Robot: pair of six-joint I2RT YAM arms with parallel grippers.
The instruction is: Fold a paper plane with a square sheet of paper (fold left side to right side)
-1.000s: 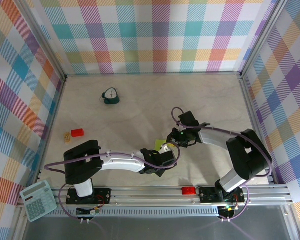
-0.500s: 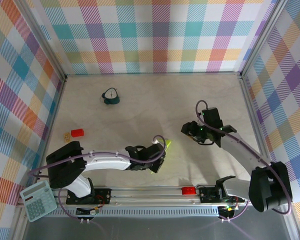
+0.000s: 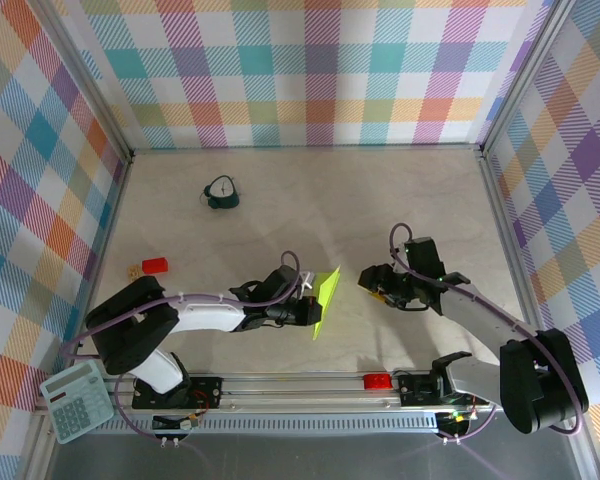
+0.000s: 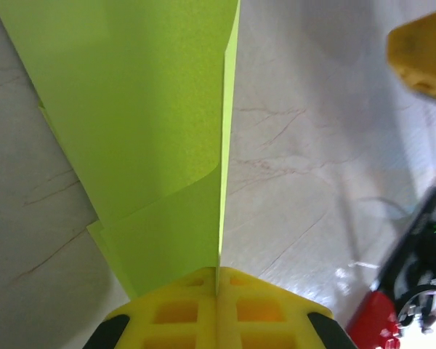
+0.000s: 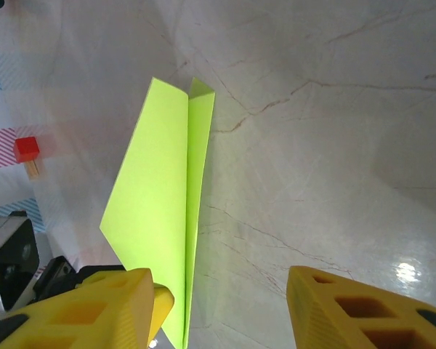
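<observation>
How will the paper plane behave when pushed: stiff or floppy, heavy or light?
Probably very light: the left gripper holds the plane by one end. Likely stiff along the crease, since it juts out without drooping. Its thin layers gape slightly, so a push may bend them.

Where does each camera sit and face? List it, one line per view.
Top external: above and behind, looking down on the table; both arms show.
Left wrist: on the left arm, looking along the left gripper, shut on the paper plane.
Right wrist: on the right arm, looking past the open right gripper at that plane.
Shared: all three see the paper plane; top and right wrist also see the red block.
</observation>
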